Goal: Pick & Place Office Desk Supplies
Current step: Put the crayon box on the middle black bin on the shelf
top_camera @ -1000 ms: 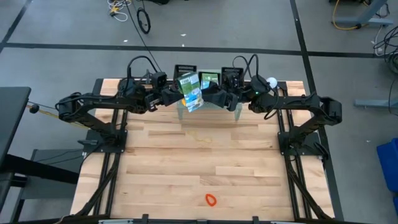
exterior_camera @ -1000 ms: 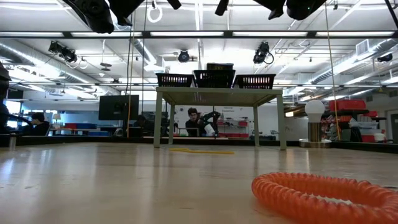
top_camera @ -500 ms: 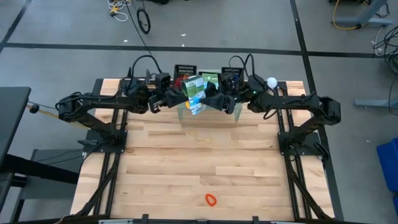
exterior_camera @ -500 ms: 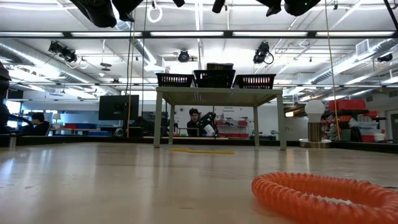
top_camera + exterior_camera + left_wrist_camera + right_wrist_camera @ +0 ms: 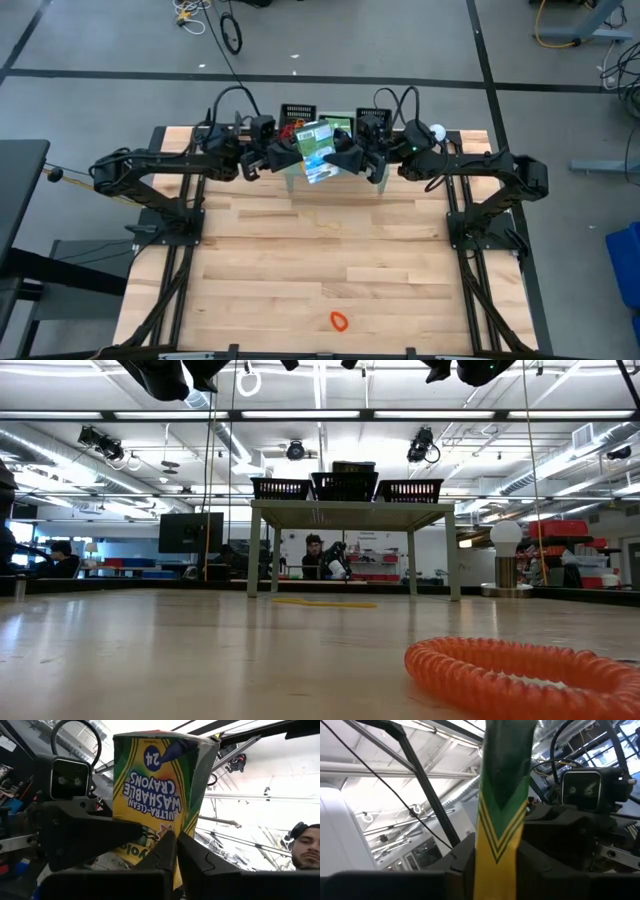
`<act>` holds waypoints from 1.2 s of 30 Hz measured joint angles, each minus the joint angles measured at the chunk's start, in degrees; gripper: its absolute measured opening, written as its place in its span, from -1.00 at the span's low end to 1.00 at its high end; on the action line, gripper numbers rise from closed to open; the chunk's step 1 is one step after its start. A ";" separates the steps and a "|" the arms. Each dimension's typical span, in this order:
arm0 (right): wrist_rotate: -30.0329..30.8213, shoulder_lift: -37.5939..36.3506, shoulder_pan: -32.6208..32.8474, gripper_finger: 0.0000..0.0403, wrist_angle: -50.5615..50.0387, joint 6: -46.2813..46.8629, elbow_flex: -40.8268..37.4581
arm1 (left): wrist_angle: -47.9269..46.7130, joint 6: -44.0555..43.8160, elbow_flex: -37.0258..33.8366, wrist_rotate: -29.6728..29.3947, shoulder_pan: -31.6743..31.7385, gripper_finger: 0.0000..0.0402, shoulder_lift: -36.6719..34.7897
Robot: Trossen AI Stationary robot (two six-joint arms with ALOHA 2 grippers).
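Observation:
A yellow-and-green crayon box (image 5: 315, 150) hangs in the air between my two grippers, above the pale green stand (image 5: 335, 172) at the table's far middle. My left gripper (image 5: 287, 153) comes at it from the left and is shut on it. My right gripper (image 5: 340, 156) comes from the right, its fingers on either side of the box. An orange coiled loop (image 5: 339, 321) lies flat near the table's front edge. A thin yellow band (image 5: 325, 221) lies flat mid-table. My left gripper pinches a thin edge at the box's near end (image 5: 172, 832) between its two almost-closed fingers, which slant upward. The box (image 5: 155, 785) stands lifted clear beyond the fingertips, its print upside down in the left wrist view. My right gripper has the box's two broad faces between its fingers (image 5: 462, 870), and the narrow chevron side (image 5: 500, 835) faces the wrist camera. The fingers slant upward from the table's right. The box is clear of the stand.
Black mesh baskets (image 5: 345, 487) sit on top of the stand (image 5: 350, 510). A white ball-topped object (image 5: 437, 131) stands at the far right of the table. The wooden tabletop (image 5: 300, 270) between the stand and the orange loop (image 5: 520, 670) is bare apart from the yellow band.
The crayon box has shifted a little toward the table's right and tipped over that way while staying in my left gripper's hold. It has come in between my right gripper's fingers, which stood beside it a second ago.

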 joint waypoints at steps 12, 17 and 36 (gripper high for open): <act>3.24 -2.52 -5.74 -0.57 -4.92 3.46 -0.08 | -23.89 10.51 0.00 2.48 9.45 -0.36 -6.38; 9.96 -6.40 -10.91 -0.62 -26.00 1.68 -0.05 | -44.03 21.77 0.00 -3.04 13.92 -0.14 -11.98; 15.42 -5.84 -17.28 -0.56 -53.57 9.98 -0.03 | -59.56 28.74 3.87 -29.72 10.60 -0.55 -7.19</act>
